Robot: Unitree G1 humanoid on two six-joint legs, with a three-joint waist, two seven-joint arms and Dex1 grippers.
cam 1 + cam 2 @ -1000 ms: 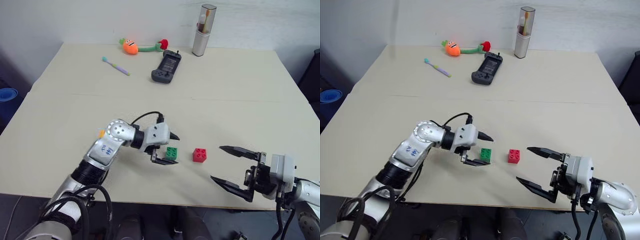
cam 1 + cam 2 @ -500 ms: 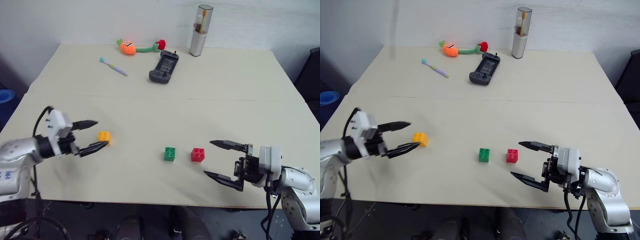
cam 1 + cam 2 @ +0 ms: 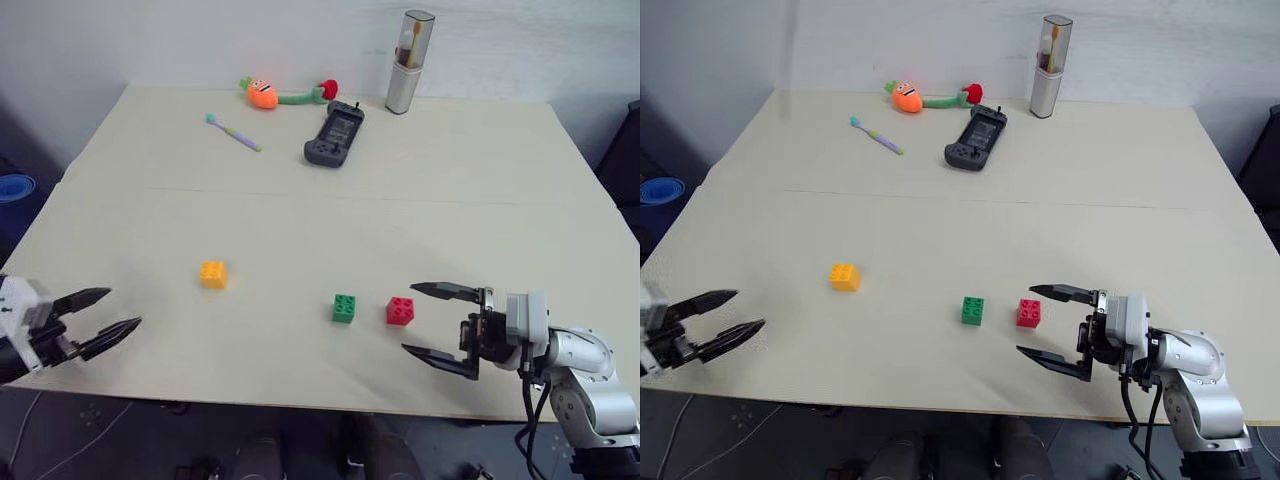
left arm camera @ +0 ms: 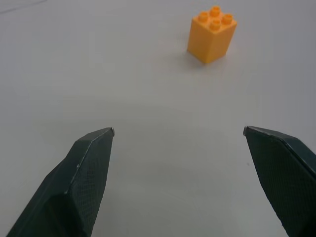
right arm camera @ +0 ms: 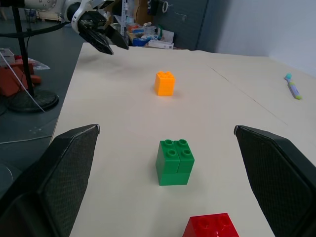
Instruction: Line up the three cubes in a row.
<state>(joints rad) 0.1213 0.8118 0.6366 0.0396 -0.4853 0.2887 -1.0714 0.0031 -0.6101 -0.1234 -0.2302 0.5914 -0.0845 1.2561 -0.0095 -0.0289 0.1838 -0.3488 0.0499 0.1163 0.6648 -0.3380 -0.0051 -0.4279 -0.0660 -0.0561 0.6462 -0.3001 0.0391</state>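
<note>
Nearest the table's front edge, the right gripper point(image 3: 441, 325) hangs a hand's width above the surface with its fingers spread wide and nothing between them, aimed leftward at the red brick point(image 3: 400, 310), which lies just beyond its tips. That stance suits either a nudge or a pickup along the line of bricks. At the front left corner, the left gripper point(image 3: 103, 318) is likewise spread wide and empty, pointing toward the orange-yellow brick point(image 3: 213, 273), from which it stands well apart.

The green brick point(image 3: 344, 307) sits just beside the red one, with a small gap, the two roughly level, so they already read as the start of a row. The orange-yellow brick lies well apart to their left and a little farther back; by my judgement it is the one piece left to bring into line.

Farther back on the beige table point(image 3: 450, 200) lie a dark game controller point(image 3: 334, 135), a toothbrush point(image 3: 232, 131), a plush carrot toy point(image 3: 262, 93) and a tall toothbrush case point(image 3: 408, 61), all well clear of the work.
</note>
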